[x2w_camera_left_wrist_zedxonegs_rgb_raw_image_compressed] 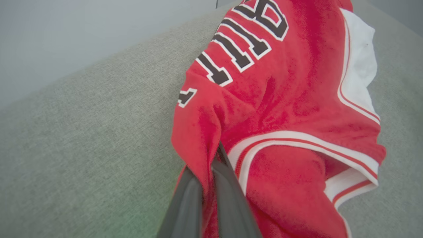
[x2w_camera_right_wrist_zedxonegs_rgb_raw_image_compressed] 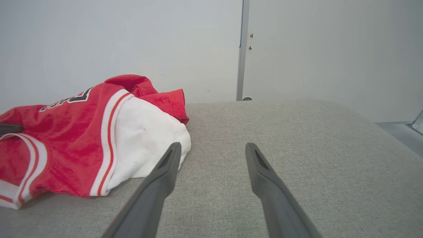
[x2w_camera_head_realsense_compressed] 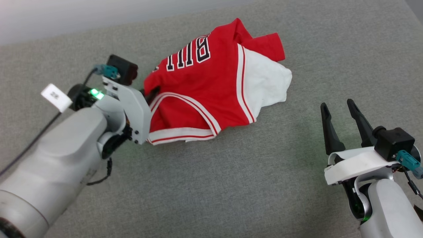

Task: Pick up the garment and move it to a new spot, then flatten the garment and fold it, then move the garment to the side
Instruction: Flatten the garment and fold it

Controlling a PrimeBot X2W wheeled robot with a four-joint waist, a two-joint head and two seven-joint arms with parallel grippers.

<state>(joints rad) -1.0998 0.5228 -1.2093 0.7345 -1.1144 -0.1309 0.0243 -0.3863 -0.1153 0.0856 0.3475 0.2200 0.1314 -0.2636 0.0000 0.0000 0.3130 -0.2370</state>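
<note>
- Jersey: crumpled in a heap on the grey padded surface, toward the far middle in the head view. Red body on top, black white-edged letters lying sideways.
- White sleeve: bunched on the side of the heap nearer the right arm.
- Left gripper: pinched together on a fold of red cloth at the heap's left edge, just beside the white-and-red striped trim.
- Fingers close together in the left wrist view, red cloth squeezed between them and drawn up into a ridge. Hard to tell whether that edge is off the surface.
- Right gripper: spread wide, holding nothing, low over bare grey fabric, to the right of the heap and apart from it.
- Green light lit on the left wrist, white tag on the cable beside it.
- Pale wall behind the surface, with a grey upright strip.
</note>
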